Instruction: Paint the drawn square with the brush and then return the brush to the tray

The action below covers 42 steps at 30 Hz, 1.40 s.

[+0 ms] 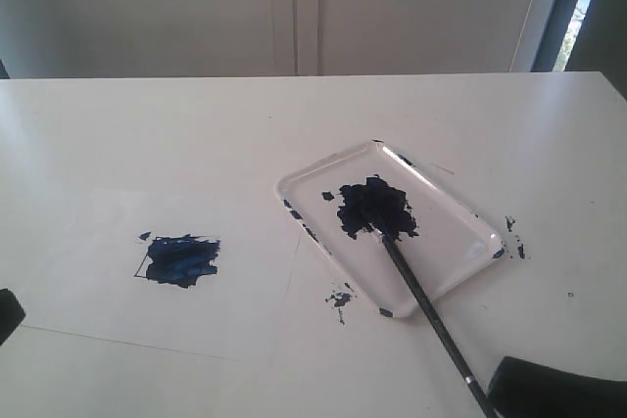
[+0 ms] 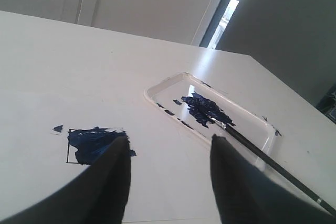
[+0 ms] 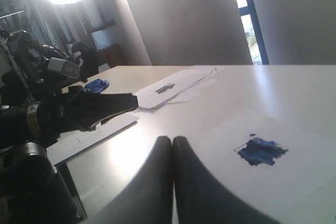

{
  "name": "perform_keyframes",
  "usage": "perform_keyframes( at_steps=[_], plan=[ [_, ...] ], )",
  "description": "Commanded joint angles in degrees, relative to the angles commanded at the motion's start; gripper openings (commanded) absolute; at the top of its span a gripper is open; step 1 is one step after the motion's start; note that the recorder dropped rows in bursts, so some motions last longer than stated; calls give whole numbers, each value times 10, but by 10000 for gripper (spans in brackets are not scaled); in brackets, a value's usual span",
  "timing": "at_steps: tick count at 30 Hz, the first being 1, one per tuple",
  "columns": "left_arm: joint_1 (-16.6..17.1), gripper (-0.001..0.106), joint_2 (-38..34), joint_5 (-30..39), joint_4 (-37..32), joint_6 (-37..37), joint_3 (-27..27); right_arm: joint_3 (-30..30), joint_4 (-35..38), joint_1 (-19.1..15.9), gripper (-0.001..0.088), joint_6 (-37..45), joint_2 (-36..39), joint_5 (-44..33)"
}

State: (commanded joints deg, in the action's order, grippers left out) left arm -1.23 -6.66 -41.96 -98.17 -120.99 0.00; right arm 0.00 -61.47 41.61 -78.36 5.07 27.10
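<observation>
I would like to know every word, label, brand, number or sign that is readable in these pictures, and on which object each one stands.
No readable text in any view.
The tray, the brush and the paper sheet with the drawn square: only paint and drawn lines, no writing.
Dark mark on a distant sheet in the right wrist view: too blurred to read, possibly not text.

The brush (image 1: 421, 291) leaves the exterior view at 5 o'clock, handle end cut off; its bristles are lost in the dark blot (image 1: 375, 208) on the tray (image 1: 460, 224). Only a cropped dark piece of the right hand (image 1: 554, 391) shows there, fingers unseen. From the left wrist, the left hand (image 2: 169, 142) hides one corner of the drawn square (image 2: 86, 142).
</observation>
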Motion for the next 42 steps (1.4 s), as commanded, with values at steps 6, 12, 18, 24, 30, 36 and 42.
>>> perform_keyframes(
  at_steps=[6, 12, 18, 24, 30, 36, 42],
  plan=[
    [0, 525, 67, 8, 3, 0, 0, 0, 12, -23, 0, 0, -51, 29],
    [0, 525, 67, 14, 3, 0, 0, 0, 12, -23, 0, 0, -51, 31],
    [0, 525, 67, 14, 3, 0, 0, 0, 12, -23, 0, 0, -51, 31],
    [0, 525, 67, 14, 3, 0, 0, 0, 12, -23, 0, 0, -51, 31],
    [0, 525, 67, 14, 3, 0, 0, 0, 12, -23, 0, 0, -51, 31],
    [0, 525, 67, 14, 3, 0, 0, 0, 12, -23, 0, 0, -51, 31],
    [0, 525, 67, 14, 3, 0, 0, 0, 12, -23, 0, 0, -51, 31]
  ],
)
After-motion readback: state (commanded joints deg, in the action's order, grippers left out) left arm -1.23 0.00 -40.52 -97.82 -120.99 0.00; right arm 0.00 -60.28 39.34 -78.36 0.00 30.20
